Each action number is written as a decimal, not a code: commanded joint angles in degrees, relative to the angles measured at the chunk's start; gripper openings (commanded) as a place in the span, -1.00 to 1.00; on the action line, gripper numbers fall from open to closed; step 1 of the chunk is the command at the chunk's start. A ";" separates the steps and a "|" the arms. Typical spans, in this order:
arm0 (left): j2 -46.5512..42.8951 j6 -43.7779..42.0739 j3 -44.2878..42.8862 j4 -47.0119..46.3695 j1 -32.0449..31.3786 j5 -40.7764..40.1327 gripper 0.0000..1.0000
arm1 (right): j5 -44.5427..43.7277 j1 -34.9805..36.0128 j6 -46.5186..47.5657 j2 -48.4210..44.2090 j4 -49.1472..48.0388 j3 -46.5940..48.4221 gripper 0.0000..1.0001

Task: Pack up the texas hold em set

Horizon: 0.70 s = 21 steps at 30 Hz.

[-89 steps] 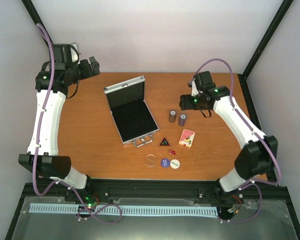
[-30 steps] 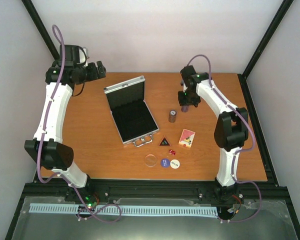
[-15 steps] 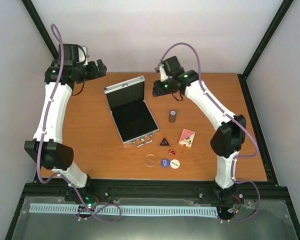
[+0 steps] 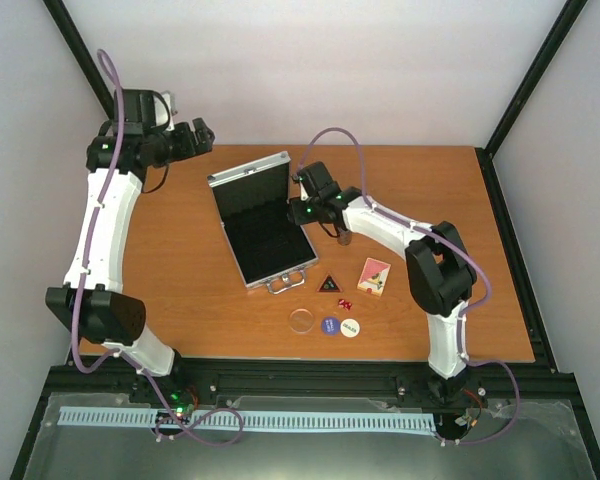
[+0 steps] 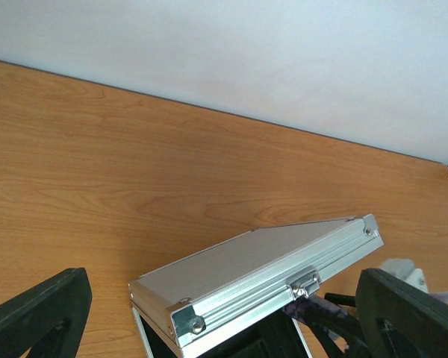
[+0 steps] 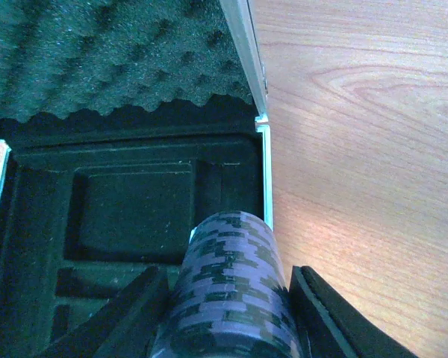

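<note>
The texas hold em set is found spread over the table [image 4: 180, 260], most of it not yet packed. The silver case [image 4: 248, 168] is laid open left of centre, with its lid raised toward the far edge and the black foam lining bared. And there it is: a dark chip stack [image 6: 228, 253] is clenched between the jaws of the right gripper [image 6: 228, 313], squeezed from both sides and held above the case's right rim, close to the hinge corner. From the right wrist camera the stack is seen straddling that silver rim, with foam cut-outs to one side and bare wood to the other; whether the case is touched cannot be told. A second chip stack [image 4: 346, 239] is glimpsed just beside the right arm, partly hidden by it. Nearer the arm bases the rest is laid out: the pink-orange card box [image 4: 374, 276] to the right, the black triangle [image 4: 328, 284] just off the case's handle, the red dice [image 4: 345, 303] between them, and a row of clear disc [image 4: 302, 320], blue disc [image 4: 330, 325] and white disc [image 4: 350, 328]. The left gripper [image 4: 201, 134] is held high at the far left corner, aimed at the back of the lid, its jaws spread wide with nothing between them.
</note>
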<state>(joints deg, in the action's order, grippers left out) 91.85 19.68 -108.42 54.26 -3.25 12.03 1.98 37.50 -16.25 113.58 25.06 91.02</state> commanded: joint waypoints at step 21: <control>-5.62 -0.04 6.87 -3.38 -0.10 1.38 1.00 | -11.59 3.93 -2.73 6.38 -29.44 -5.80 -0.94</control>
<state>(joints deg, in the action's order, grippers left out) 87.90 19.68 -101.91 52.31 -3.25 12.32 -5.85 40.77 -18.02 119.48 3.27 83.18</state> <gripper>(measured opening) 0.998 0.426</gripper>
